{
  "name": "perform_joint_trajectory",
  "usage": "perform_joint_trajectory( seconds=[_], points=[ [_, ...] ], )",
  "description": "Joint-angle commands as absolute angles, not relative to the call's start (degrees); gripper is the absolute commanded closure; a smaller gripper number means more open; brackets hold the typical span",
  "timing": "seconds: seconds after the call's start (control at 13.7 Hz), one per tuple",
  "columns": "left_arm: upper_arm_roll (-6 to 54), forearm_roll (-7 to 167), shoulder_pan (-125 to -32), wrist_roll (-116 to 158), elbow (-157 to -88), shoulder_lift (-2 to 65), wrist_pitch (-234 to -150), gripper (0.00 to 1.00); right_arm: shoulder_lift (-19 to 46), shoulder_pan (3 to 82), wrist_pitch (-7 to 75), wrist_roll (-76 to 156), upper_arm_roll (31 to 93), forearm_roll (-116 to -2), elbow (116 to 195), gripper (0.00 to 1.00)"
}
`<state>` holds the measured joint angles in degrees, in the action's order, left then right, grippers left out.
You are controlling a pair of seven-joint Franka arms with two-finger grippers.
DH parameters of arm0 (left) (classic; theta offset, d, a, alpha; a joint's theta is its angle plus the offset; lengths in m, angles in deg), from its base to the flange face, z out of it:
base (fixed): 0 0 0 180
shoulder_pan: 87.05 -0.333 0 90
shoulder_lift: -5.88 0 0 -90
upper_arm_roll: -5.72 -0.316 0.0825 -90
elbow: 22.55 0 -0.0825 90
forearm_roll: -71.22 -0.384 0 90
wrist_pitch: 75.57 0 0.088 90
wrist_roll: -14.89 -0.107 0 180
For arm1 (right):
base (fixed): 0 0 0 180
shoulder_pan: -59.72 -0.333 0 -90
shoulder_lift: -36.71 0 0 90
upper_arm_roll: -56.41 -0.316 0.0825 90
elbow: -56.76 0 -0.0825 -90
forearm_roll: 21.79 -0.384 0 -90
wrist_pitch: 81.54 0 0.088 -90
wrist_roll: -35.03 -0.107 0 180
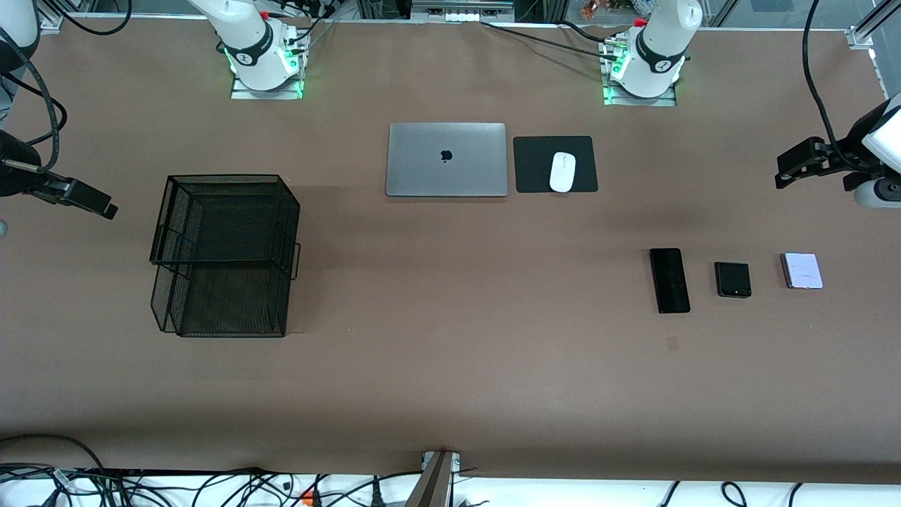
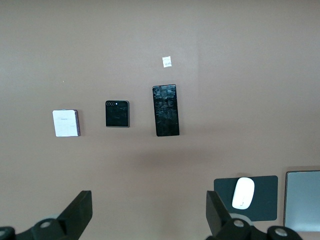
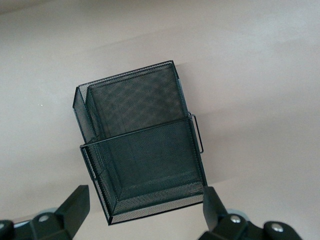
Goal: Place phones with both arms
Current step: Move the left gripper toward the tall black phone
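Three phones lie in a row toward the left arm's end of the table: a long black slab (image 1: 669,279) (image 2: 166,110), a small squarish black one (image 1: 733,279) (image 2: 117,113) and a pale lavender one (image 1: 802,271) (image 2: 66,123). My left gripper (image 1: 787,171) (image 2: 148,205) hangs high over that end of the table, open and empty. At the right arm's end my right gripper (image 1: 105,208) (image 3: 145,202) is also up in the air, open and empty, beside a black mesh tray (image 1: 225,177) (image 3: 135,132).
The mesh tray has two tiers and holds nothing. A closed grey laptop (image 1: 446,159) (image 2: 302,200) lies near the arm bases, beside a white mouse (image 1: 562,172) (image 2: 243,193) on a black pad (image 1: 584,151) (image 2: 265,205). A small white scrap (image 2: 167,62) lies near the long phone.
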<state>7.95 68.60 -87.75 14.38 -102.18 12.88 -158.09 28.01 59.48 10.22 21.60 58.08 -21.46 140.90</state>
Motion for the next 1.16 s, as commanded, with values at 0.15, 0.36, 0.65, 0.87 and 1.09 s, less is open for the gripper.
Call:
perform_joint_trajectory(
  seconds=[0.15,0.36,0.65,0.87,1.09],
  points=[
    [7.48,69.2,-88.36,13.92,-103.5,12.21,-159.42,0.0,28.19,60.51,11.01,22.19,58.24,-21.43,141.48,0.0],
    [7.48,69.11,-88.98,13.83,-103.5,11.77,-160.3,0.0,27.93,60.25,10.92,22.19,58.34,-21.43,141.57,0.0],
    [7.48,68.94,-88.98,13.13,-103.76,11.5,-160.21,0.0,27.93,60.25,10.92,22.19,58.34,-21.17,141.57,0.0],
    [7.48,68.94,-90.12,12.95,-104.02,11.68,-160.74,0.0,27.93,60.25,10.92,22.19,58.34,-21.17,141.57,0.0],
    [7.48,68.94,-90.74,12.95,-104.55,11.94,-161.09,0.0,27.93,60.16,10.74,22.19,58.34,-20.91,141.66,0.0]
  ],
)
